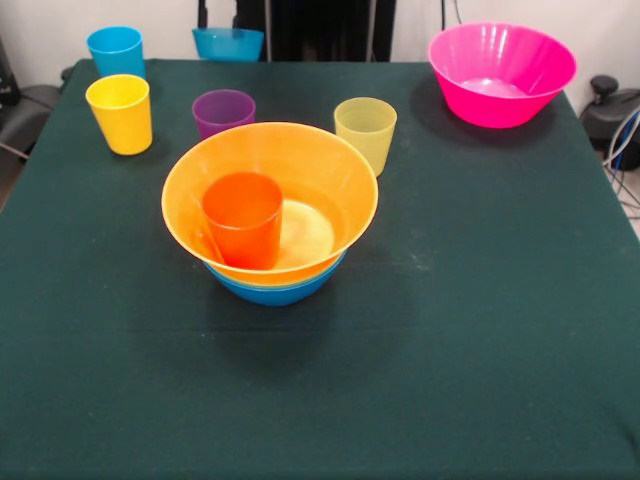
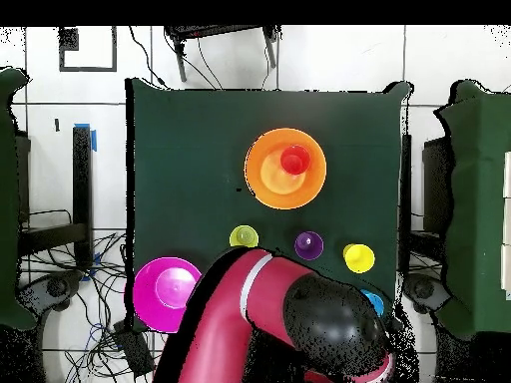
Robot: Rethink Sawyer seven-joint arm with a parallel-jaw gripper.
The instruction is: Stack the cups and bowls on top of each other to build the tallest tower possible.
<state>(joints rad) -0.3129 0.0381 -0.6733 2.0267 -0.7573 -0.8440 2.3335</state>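
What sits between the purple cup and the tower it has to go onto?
Nothing visible. The purple cup stands just behind the orange-yellow bowl of the tower, with only bare tablecloth between them. The orange cup already sits inside that bowl, off to one side.

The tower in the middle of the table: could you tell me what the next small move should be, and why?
Probably close the gripper on the blue bowl at the back edge. The arm is down at that bowl, its open fingers at the rim.
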